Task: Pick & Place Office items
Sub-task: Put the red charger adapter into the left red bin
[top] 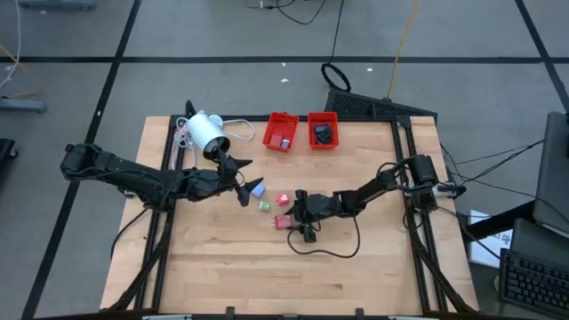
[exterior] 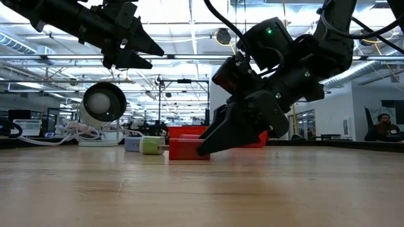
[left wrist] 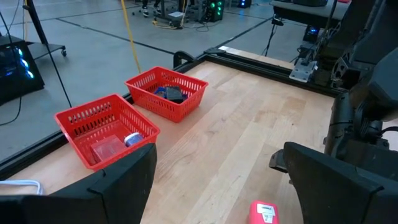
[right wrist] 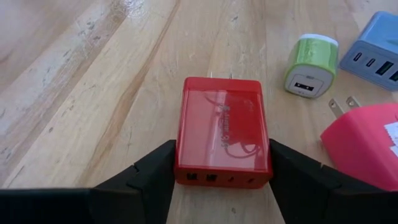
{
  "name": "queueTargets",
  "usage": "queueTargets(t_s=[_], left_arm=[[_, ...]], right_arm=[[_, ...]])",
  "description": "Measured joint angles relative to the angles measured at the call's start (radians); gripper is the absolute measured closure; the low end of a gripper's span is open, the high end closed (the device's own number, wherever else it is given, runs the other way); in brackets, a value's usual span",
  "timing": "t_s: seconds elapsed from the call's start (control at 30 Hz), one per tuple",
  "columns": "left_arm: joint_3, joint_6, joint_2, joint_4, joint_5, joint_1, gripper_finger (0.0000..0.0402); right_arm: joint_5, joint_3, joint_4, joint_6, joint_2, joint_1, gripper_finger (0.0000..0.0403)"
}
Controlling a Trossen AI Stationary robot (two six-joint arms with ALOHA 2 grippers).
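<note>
A red charger block lies flat on the wooden table near its middle, prongs pointing away from my right gripper, which is shut on it. Beside it rest a green plug, a grey-blue block and a pink one. My left gripper hangs open above the table, left of these items, with nothing between its fingers. My right gripper pinches the red charger block by its two long sides, near the end with the ports, between its two fingers. The fingers come slanting down from the table's right side and lie along the block. The block lies flat on the table.
Two red trays stand at the far edge, each with small items inside. A white cylindrical device with a cable sits at the far left. A black cable loops above the table near the right gripper.
</note>
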Motion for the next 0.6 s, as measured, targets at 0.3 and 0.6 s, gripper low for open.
queueTargets(t_s=[0.3, 0.6], left_arm=[[0.000, 0.000, 0.000, 0.000, 0.000, 0.000, 0.0053], [0.000, 0.000, 0.000, 0.000, 0.002, 0.000, 0.0053]], right_arm=[[0.000, -0.001, -0.015, -0.011, -0.024, -0.001, 0.0187], [0.002, -0.001, -0.095, -0.036, -0.130, -0.001, 0.0187]])
